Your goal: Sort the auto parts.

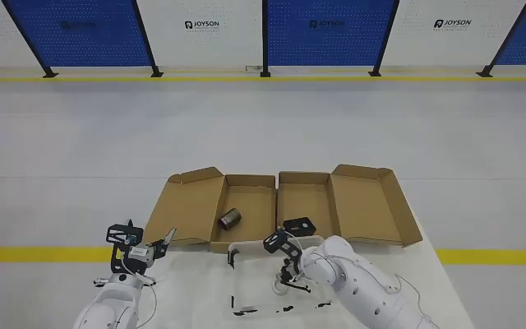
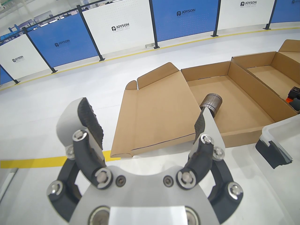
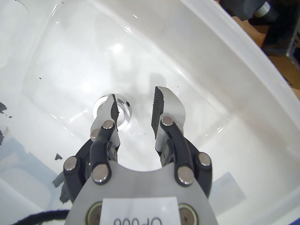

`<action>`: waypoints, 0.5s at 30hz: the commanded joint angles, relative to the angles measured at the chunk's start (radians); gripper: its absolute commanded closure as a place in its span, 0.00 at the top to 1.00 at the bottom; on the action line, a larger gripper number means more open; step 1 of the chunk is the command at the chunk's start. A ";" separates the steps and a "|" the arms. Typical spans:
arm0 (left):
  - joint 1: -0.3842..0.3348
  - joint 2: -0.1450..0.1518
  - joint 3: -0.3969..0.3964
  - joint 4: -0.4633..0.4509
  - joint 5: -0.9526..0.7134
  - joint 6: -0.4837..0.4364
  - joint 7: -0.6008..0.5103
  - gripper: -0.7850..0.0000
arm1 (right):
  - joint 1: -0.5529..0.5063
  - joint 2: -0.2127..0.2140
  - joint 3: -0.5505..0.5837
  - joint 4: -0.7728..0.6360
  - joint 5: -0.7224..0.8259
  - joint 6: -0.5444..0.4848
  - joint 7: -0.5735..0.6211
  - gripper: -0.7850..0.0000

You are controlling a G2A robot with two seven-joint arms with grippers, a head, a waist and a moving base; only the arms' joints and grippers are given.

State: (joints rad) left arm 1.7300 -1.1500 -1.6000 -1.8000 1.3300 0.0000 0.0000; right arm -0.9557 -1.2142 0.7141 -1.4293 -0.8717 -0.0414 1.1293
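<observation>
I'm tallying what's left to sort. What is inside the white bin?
A shiny metal ring lies on the floor of the white bin, under the open right gripper. Its finger hides part of the ring and some floor.

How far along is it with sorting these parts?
Looks done: a dark metal cylinder lies in the left cardboard box, a black part in the right box. In hand: the right tool, open, hangs over a shiny silver part in the white bin, not yet gripping. Left: boxing that part. The left tool: open, empty.

Blue-and-white partition panels (image 1: 329, 33) (black-framed) edge pale floor (image 1: 246, 132).
</observation>
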 commanded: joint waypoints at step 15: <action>0.000 0.000 0.000 0.000 0.000 0.000 0.000 1.00 | -0.001 -0.006 0.008 0.018 -0.015 0.032 0.063 0.40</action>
State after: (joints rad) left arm 1.7300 -1.1500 -1.6000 -1.8000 1.3300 0.0000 0.0000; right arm -0.9620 -1.2176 0.7258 -1.4182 -0.8862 -0.0137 1.1915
